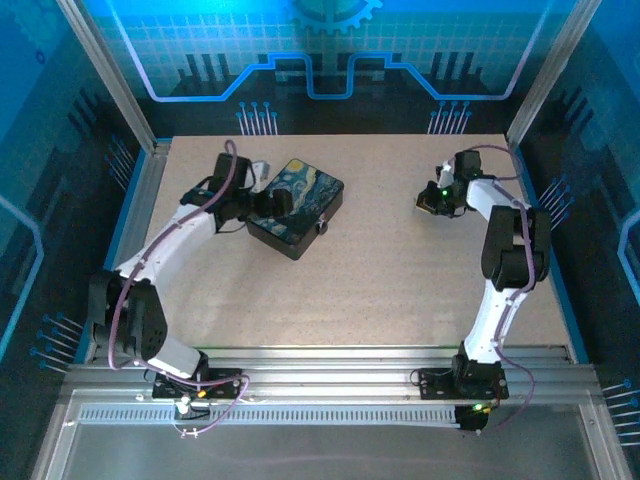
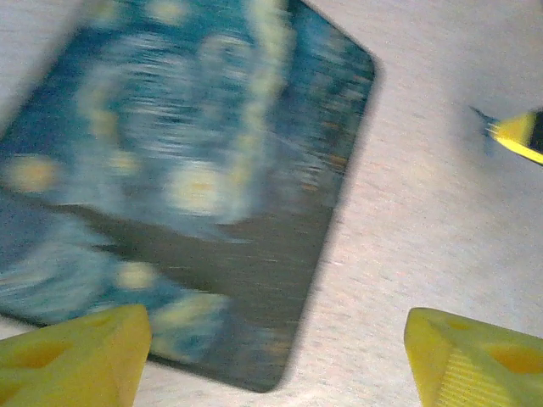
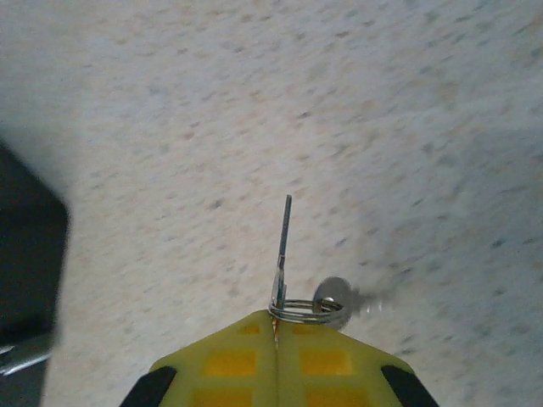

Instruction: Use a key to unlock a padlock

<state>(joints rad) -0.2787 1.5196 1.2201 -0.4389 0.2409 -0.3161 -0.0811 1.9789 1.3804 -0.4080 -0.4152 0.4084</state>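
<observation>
Pinching the key (image 3: 284, 246), right gripper (image 3: 276, 329) hangs over open table (image 3: 382, 102); left gripper (image 2: 276, 348) gapes at box (image 2: 195, 170) corner.

No word, number or brand can be read anywhere; the one sign-like mark is a pale gear emblem (image 1: 338, 12) printed on the blue back wall (image 1: 200, 40), at twelve o'clock in the top view.
</observation>
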